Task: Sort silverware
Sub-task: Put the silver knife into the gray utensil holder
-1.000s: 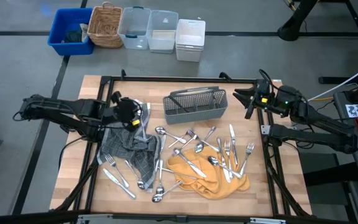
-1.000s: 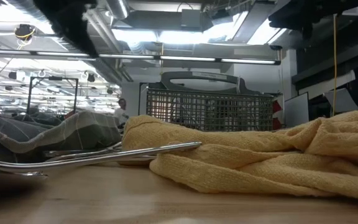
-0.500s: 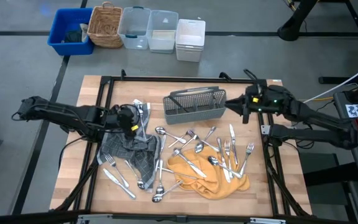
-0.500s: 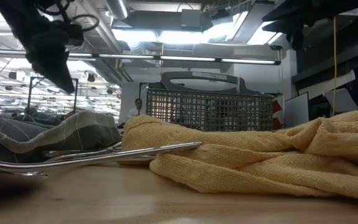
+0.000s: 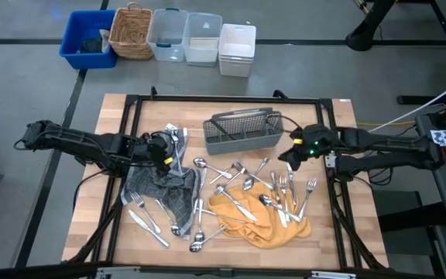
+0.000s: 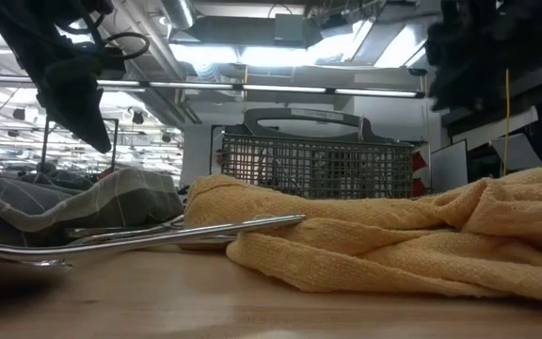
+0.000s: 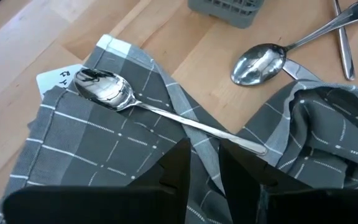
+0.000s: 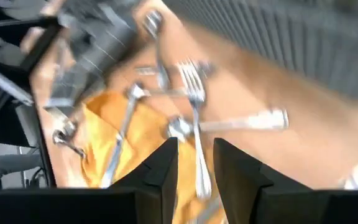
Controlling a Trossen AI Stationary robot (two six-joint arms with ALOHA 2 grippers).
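Several silver forks, spoons and knives (image 5: 246,190) lie loose on the wooden table, some on a yellow cloth (image 5: 262,221) and some by a grey plaid cloth (image 5: 157,182). A grey mesh caddy (image 5: 242,132) stands at the far middle. My left gripper (image 5: 167,149) hovers open above a spoon (image 7: 166,116) that lies on the plaid cloth, fingers (image 7: 204,168) a little apart. My right gripper (image 5: 291,151) hovers open by the caddy's right end, above forks (image 8: 194,93); its fingers (image 8: 196,168) are a little apart and empty.
A blue bin (image 5: 87,39), a wicker basket (image 5: 132,32), two clear tubs (image 5: 184,35) and a white box (image 5: 236,49) stand on the floor beyond the far edge. Black frame rails (image 5: 134,108) border the table. A second spoon (image 7: 260,62) lies on the wood beside the plaid cloth.
My left gripper has moved down over the plaid cloth, then held there. My right gripper has moved toward the left and near edges and down, from beyond the caddy's right end to above the forks. No silverware has moved.
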